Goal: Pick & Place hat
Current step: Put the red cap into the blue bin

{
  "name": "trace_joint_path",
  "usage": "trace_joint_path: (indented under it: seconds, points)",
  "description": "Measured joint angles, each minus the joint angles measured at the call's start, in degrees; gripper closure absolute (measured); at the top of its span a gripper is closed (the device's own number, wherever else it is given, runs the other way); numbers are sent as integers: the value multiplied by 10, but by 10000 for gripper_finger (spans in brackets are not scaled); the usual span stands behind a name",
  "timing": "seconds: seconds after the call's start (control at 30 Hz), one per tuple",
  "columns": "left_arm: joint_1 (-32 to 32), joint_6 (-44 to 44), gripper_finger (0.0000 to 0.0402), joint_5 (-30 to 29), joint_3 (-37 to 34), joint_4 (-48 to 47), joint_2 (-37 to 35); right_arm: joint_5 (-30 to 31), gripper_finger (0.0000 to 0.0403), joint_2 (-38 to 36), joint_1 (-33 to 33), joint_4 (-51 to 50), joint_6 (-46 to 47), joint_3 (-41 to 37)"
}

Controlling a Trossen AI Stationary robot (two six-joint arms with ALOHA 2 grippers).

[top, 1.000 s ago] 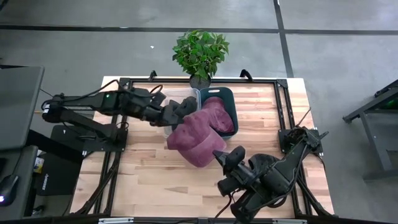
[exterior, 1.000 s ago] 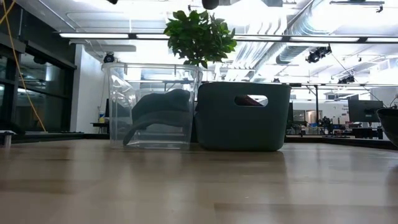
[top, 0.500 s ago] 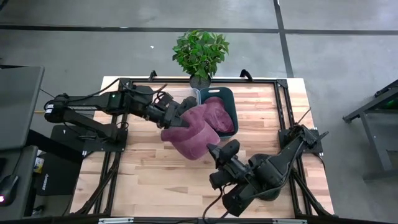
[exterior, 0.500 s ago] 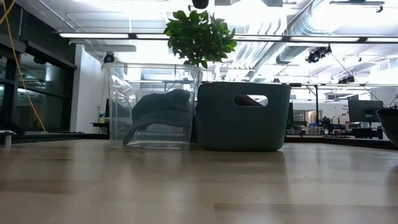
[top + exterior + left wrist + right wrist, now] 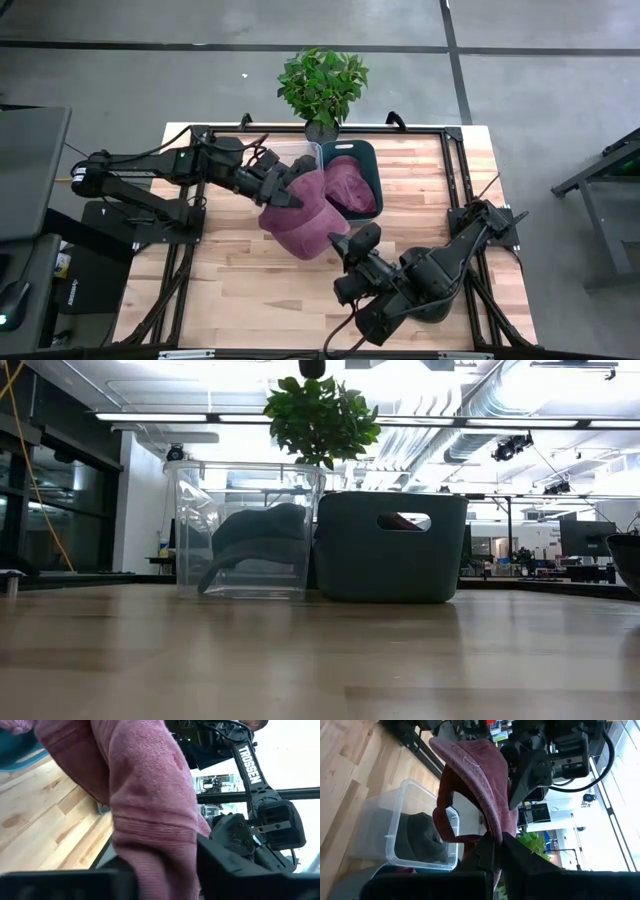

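Observation:
A maroon hat (image 5: 300,225) hangs in the air over the middle of the table, held by my right gripper. My left gripper (image 5: 290,193) reaches in from the table's left and is closing on the hat's far-left side, where the left wrist view shows its cloth (image 5: 150,795) filling the gap between my fingers. My right gripper (image 5: 345,243) comes from the near right and is shut on the hat's near-right edge. In the right wrist view the hat (image 5: 480,765) stands above my right gripper (image 5: 495,847), a strap loop hanging beside it. My left gripper has a thick fold of the hat's cloth (image 5: 150,855) between its two fingers, coming roughly level from the table's left. The hat is clear of the table. My right gripper pinches the hat's lower edge (image 5: 487,832) between its two shut fingers, slanting in from the table's near right. The hat rises from the fingers toward the left gripper, lifted clear of the table.
A clear bin (image 5: 245,530) with a grey hat (image 5: 255,545) inside stands at the far middle. A teal bin (image 5: 366,155) beside it holds another maroon hat (image 5: 350,185). A potted plant (image 5: 322,85) stands at the far edge. Bare wood lies near left (image 5: 220,280).
My right gripper has carried the hat toward the table's left and a little toward the far edge, bringing it against my left gripper. The hat's far-left side now sits between the left fingers. The hat has stayed clear of the table.

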Motion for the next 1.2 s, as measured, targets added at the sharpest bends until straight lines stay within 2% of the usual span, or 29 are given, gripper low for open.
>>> trace_joint_path:
  seconds: [0.13,0.17,0.47,0.73,0.87,0.93,1.07,1.2]
  points:
    - [0,24,375,1,0,-1,0,-10,395,0,0,0,16,0]
    - [0,26,388,0,0,-1,0,-13,394,0,0,0,20,0]
    - [0,43,399,-2,0,-5,0,-26,327,0,0,0,38,0]
    - [0,56,401,0,0,-13,0,-26,264,0,1,4,94,0]
    - [0,65,401,-3,0,-13,0,18,219,0,1,4,156,0]
    - [0,66,401,-18,0,-13,0,42,196,-1,1,4,186,0]
    - [0,67,401,-61,0,-13,0,50,163,-5,2,4,252,0]
    - [0,70,401,-114,0,-3,0,4,156,-7,5,3,315,0]
